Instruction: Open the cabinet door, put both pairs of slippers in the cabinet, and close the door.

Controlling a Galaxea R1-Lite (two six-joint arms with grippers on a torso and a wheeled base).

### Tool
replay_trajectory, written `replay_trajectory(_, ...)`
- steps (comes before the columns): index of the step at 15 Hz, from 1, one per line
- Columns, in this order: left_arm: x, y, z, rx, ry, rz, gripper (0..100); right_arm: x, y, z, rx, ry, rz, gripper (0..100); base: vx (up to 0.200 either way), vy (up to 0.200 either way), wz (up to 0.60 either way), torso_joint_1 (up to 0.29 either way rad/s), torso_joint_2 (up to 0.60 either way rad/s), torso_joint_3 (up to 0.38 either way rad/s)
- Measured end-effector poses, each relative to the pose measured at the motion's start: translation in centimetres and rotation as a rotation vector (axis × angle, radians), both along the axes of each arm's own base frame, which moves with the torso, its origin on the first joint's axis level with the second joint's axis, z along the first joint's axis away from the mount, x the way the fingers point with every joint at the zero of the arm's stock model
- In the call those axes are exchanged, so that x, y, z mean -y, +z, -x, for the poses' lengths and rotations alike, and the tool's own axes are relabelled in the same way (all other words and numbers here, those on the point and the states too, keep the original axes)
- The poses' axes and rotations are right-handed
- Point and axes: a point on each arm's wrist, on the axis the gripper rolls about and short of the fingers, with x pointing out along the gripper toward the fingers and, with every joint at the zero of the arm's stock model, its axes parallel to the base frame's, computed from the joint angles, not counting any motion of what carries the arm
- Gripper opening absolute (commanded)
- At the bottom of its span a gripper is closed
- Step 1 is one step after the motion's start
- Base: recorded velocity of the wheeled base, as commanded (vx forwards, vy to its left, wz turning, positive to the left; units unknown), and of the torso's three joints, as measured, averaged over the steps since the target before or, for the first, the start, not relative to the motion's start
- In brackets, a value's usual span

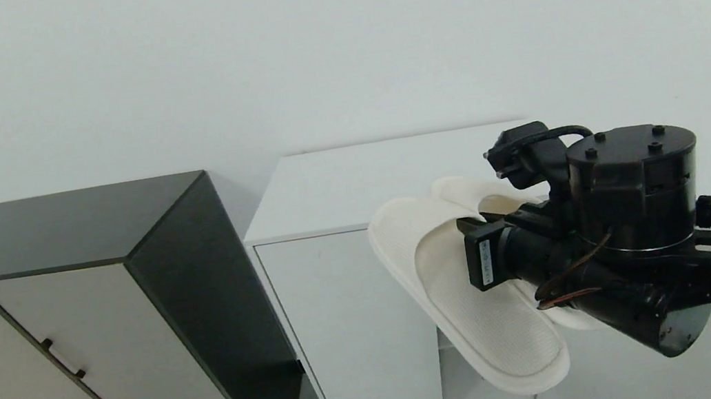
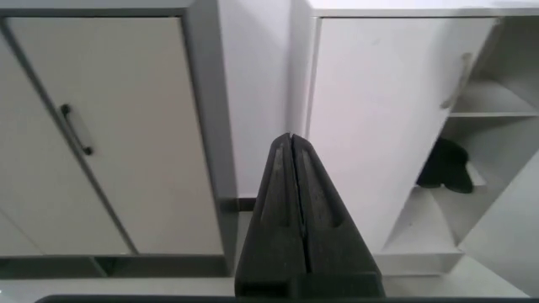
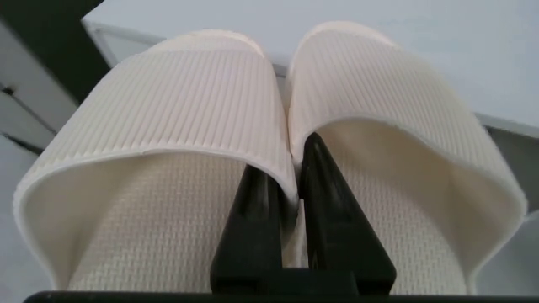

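A pair of cream slippers [image 1: 484, 320] is held in the air by the right claw [image 3: 289, 172], in front of the white cabinet [image 1: 340, 188] and about level with the front edge of its top. In the right wrist view the black fingers [image 3: 257, 202] are seen pinched on the inner strap edges of both slippers. The two are pressed side by side with their toes pointing away from the wrist. In the head view that grip is hidden behind the wrist. What is given there instead is the tilt of the pair, with the heels lowest and the straps uppermost.

The left claw [image 2: 291, 141] is seen in the left wrist view with its fingers pressed together and nothing between them. It is pointed at the gap between the two cabinets.

From that view the door [image 2: 379, 126] of the white cabinet is seen shut, its handle [image 2: 459, 80] near the free edge. The inner shelves are exposed beside it, and a pair of dark slippers [image 2: 446, 164] is seen lying on a shelf [image 2: 425, 219] inside, below an upper one.

The head view adds the dark cabinet [image 1: 200, 284], set just beside the white one on the robot's left. Its three pale doors are shut and dark bar handles [image 1: 63, 359] are fitted to them
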Motion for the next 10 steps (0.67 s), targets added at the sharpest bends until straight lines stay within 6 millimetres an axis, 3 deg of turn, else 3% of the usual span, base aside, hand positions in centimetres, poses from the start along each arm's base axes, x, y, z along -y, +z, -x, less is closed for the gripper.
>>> replay_trajectory(4, 0.0, 0.0, 0.0, 0.0, 0.0, 0.0, 0, 0.15, -0.62, -0.05, -0.01, -0.003, 0.026, 0, 0.0, -0.2, 0.0, 0.001, 0.0, 0.005)
replay_trajectory(10, 0.0, 0.0, 0.0, 0.0, -0.001, 0.0, 0, 0.17, -0.86, -0.01, -0.013, 0.001, 0.036, 0, 0.0, 0.0, 0.0, 0.0, 0.0, 0.0)
